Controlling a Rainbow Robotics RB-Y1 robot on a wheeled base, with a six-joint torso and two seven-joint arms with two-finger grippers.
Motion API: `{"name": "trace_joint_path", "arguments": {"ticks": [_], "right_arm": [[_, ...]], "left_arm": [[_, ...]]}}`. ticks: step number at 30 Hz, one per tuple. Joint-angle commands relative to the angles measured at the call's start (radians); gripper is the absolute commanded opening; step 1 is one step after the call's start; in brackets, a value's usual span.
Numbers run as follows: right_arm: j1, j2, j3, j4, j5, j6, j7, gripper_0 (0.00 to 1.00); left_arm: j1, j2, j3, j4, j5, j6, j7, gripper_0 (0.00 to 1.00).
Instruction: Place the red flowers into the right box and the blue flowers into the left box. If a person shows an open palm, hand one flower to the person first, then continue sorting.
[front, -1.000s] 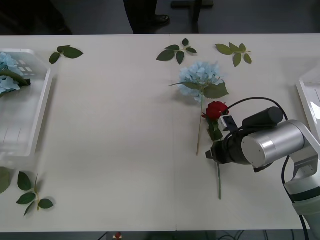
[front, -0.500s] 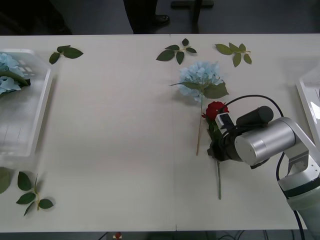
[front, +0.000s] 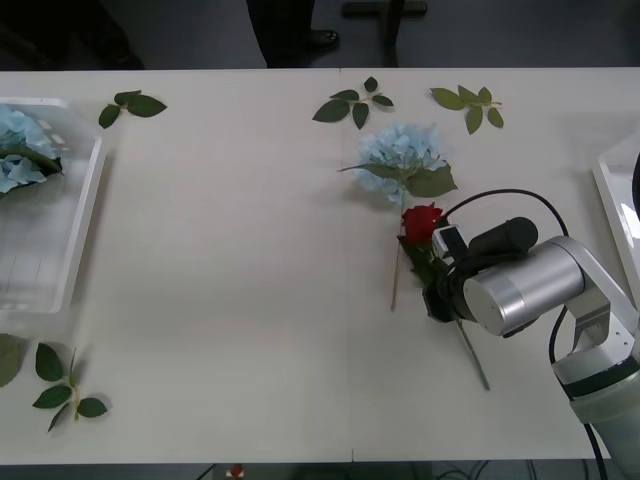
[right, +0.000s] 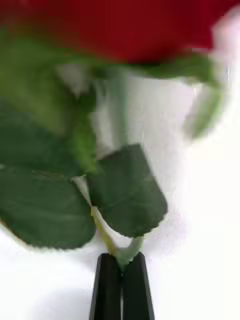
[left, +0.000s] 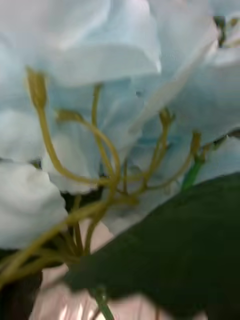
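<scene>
The right gripper (right: 120, 270), at lower right of the front view, has its black fingers (right: 107, 287) pinched together on the stem of a rose (front: 420, 222). Just above it lies a hydrangea (front: 402, 155) at centre. Far left, the left box (front: 75, 235) holds more blue flowers (front: 18, 150). The right box (front: 612, 190) sits at the right edge. The left gripper is open.

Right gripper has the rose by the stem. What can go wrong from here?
1. The right gripper is shut on the thin rose stem just below the leaves, so it may slip or swivel.
2. The blue flower lies right beside the rose head; lifting may drag it along.
3. The right box is close by on the right, but a loose grip could drop it.
</scene>
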Motion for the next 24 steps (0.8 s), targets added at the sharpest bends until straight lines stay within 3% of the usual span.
{"name": "trace_joint_path", "arguments": {"ticks": [1,4,13,20,24], "right_arm": [[-0.001,0.025,-0.024,-0.051,-0.002,0.021,-0.007,0.0],[-0.001,0.014,-0.052,-0.114,-0.011,0.083,-0.006,0.0],[-0.001,-0.041,-0.246,-0.317,-0.126,0.34,0.017,0.0],[-0.001,-0.078,-0.493,-0.381,-0.223,0.439,0.057,0.0],[-0.003,-0.116,-0.593,-0.373,-0.161,0.438,0.08,0.0]], "left_arm": [[0.005,0.009,0.124,-0.16,0.024,0.252,-0.041,1.0],[0.016,0.011,0.176,-0.239,0.047,0.392,-0.045,1.0],[0.05,0.017,0.214,-0.447,0.103,0.58,-0.041,1.0],[0.05,0.015,0.115,-0.522,0.346,0.482,-0.036,1.0],[0.05,0.011,0.05,-0.539,0.501,0.432,-0.099,1.0]]}}
